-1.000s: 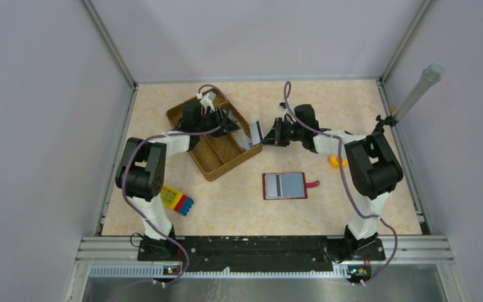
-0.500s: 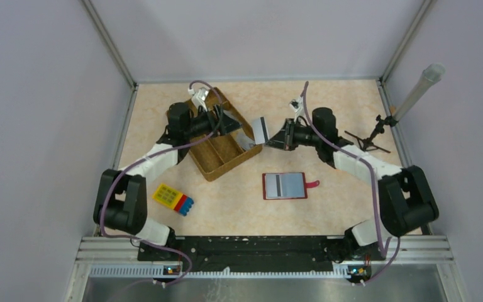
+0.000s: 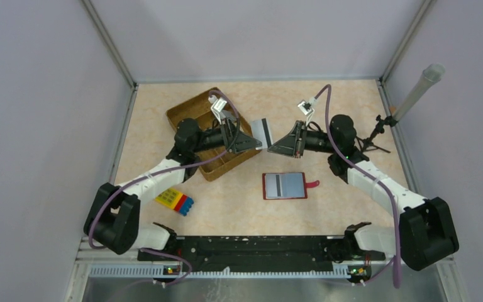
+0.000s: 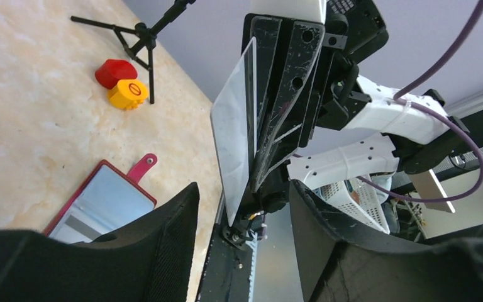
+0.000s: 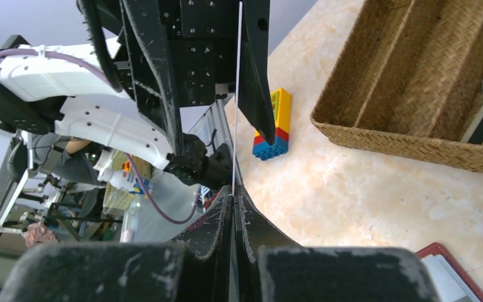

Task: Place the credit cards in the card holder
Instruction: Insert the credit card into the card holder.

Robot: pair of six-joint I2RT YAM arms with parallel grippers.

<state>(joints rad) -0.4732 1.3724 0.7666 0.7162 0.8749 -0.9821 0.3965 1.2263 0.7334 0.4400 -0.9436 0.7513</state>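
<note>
A grey-silver credit card (image 3: 261, 130) stands on edge above the table, with my right gripper (image 3: 272, 148) shut on its lower end. The right wrist view shows that card (image 5: 236, 94) edge-on, rising from my shut right gripper (image 5: 234, 192). My left gripper (image 3: 255, 143) faces it from the left, open. Its two fingers stand either side of the card (image 4: 234, 132) without touching it, and the left gripper (image 4: 242, 185) holds nothing. The red card holder (image 3: 266, 186) lies open and flat in front, a grey card face showing in it; its strap (image 4: 143, 167) points right.
A woven basket (image 3: 192, 113) sits at the back left, under the left arm. A yellow-red-blue toy block (image 3: 175, 200) lies at the front left. A small black tripod (image 3: 371, 135) and a clear tube (image 3: 418, 91) stand at the right; red and yellow pieces (image 4: 122, 82) lie by the tripod.
My left gripper swung out of the basket to the right and opened around the card. My right gripper drew back a little to the right, still gripping the card.
</note>
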